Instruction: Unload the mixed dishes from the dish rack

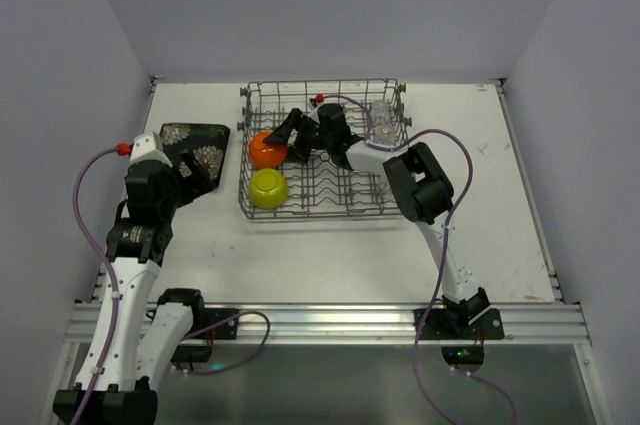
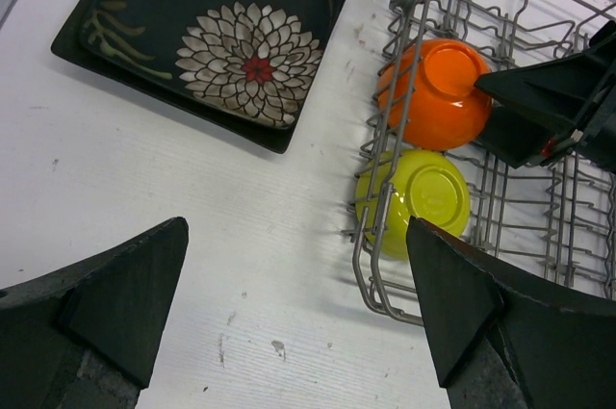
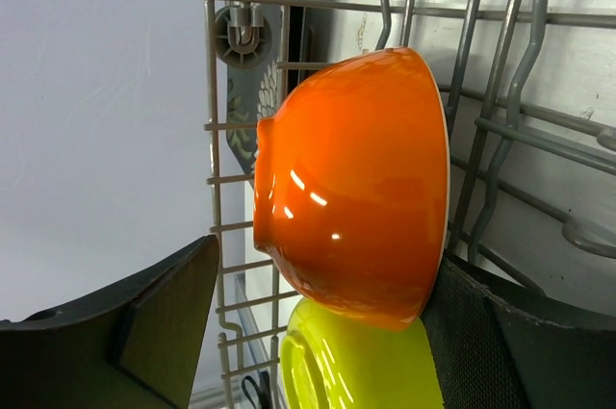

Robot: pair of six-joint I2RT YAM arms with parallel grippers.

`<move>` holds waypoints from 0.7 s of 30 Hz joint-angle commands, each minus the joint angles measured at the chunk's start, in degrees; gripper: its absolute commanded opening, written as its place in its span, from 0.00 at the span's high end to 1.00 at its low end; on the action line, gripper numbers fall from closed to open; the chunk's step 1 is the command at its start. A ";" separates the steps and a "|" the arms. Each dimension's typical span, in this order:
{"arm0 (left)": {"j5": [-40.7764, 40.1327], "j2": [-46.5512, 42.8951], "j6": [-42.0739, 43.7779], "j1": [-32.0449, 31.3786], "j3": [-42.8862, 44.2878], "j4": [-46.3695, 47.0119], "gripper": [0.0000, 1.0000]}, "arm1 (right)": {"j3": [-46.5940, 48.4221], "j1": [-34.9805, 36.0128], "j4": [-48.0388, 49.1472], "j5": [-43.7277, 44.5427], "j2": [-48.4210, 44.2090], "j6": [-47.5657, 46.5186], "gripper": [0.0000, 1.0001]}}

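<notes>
The grey wire dish rack (image 1: 320,213) stands at the middle back of the table. An orange bowl (image 3: 356,178) stands on edge between the tines at its left end, with a yellow-green bowl (image 3: 356,361) beside it. My right gripper (image 3: 332,260) is open and straddles the orange bowl; one finger (image 3: 491,332) touches the rim and the other stands clear of the base. A clear glass (image 1: 382,117) sits at the rack's back right. A black flowered plate (image 2: 207,38) lies on the table left of the rack. My left gripper (image 2: 298,303) hangs open over bare table beside the rack's left corner.
The rack's left wall (image 2: 371,274) stands just right of my left fingers. Grey walls close the table at the left, back and right. The right arm (image 1: 420,185) reaches over the rack's front right corner.
</notes>
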 commanded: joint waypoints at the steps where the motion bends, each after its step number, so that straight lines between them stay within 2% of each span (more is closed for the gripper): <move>1: 0.59 -0.56 1.58 -0.52 -0.45 2.50 0.00 | -0.70 0.52 4.99 -2.19 -4.68 1.25 0.19; 7: 0.76 -0.74 1.58 -0.52 -0.54 2.50 0.00 | -2.37 0.61 7.02 -1.84 -4.95 2.31 0.21; 21: 0.94 -0.74 1.58 -0.52 -0.63 2.59 0.00 | -3.16 0.70 12.64 -2.46 -4.51 5.03 0.38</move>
